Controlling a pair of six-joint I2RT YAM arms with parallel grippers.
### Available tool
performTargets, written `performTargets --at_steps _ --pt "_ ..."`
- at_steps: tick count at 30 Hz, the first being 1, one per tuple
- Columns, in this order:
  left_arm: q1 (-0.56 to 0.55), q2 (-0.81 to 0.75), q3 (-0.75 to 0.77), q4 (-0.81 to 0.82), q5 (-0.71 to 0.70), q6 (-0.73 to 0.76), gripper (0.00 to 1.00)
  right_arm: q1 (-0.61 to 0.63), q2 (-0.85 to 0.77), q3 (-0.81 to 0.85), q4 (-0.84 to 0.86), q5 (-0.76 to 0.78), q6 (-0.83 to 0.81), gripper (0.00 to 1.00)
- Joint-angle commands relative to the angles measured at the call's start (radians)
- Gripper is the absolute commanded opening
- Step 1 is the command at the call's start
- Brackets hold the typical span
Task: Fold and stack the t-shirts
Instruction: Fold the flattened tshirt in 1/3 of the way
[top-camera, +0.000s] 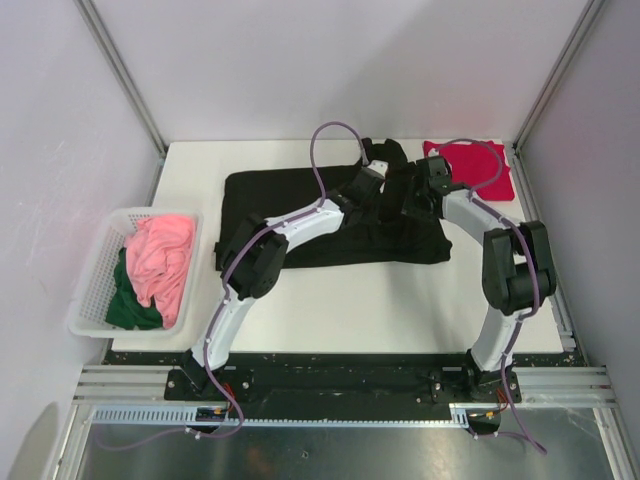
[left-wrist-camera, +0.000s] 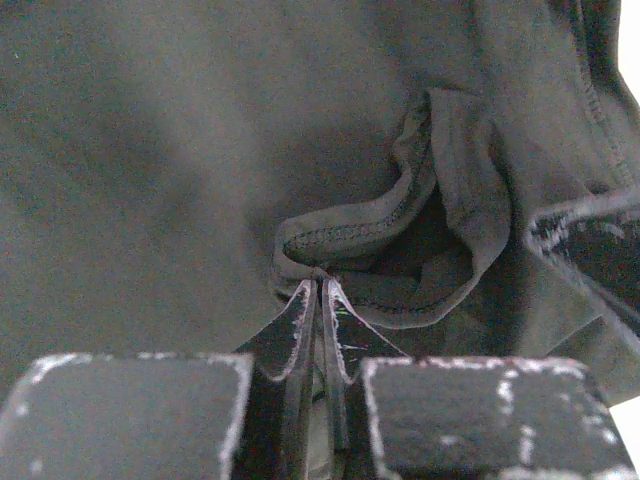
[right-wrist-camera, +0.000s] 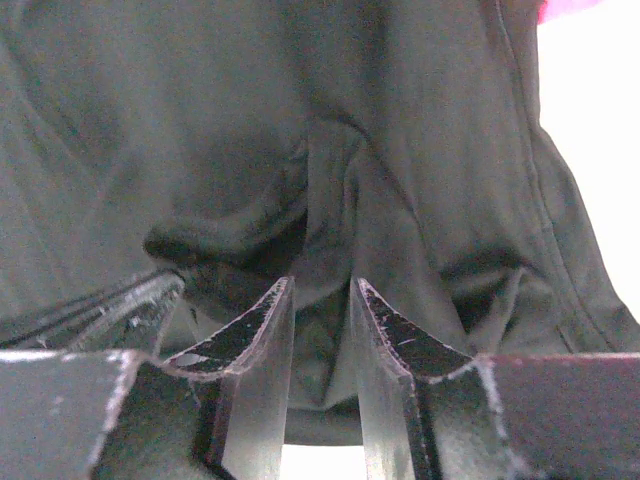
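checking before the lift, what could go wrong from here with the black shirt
1. The left gripper pinches only the hem edge of the black t-shirt, so it may slip out on lifting.
2. The right gripper has no cloth between its fingers yet, so the fold could come out uneven.
3. The red t-shirt lies close by and could get dragged.

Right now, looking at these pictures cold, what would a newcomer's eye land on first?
The black t-shirt spread over the middle of the white table, with the left arm and right arm reaching onto it, the left jaws pinched on a hem fold. Then the bright pink garment heaped over a dark green garment in the white basket at the left, and the crimson t-shirt folded in the far right corner.
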Motion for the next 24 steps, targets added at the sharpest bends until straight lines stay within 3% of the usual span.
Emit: performTargets --at_steps 1,14,24 --pt "0.011 -0.023 -0.010 0.013 0.032 -0.038 0.08 0.007 0.067 0.124 0.008 0.057 -0.044 0.34" --pt "0.031 -0.009 -0.022 0.013 0.071 -0.077 0.07 0.027 0.239 0.297 -0.074 0.118 -0.079 0.42" --pt "0.045 0.000 -0.027 0.014 0.090 -0.094 0.06 0.034 0.288 0.305 -0.121 0.184 -0.067 0.39"
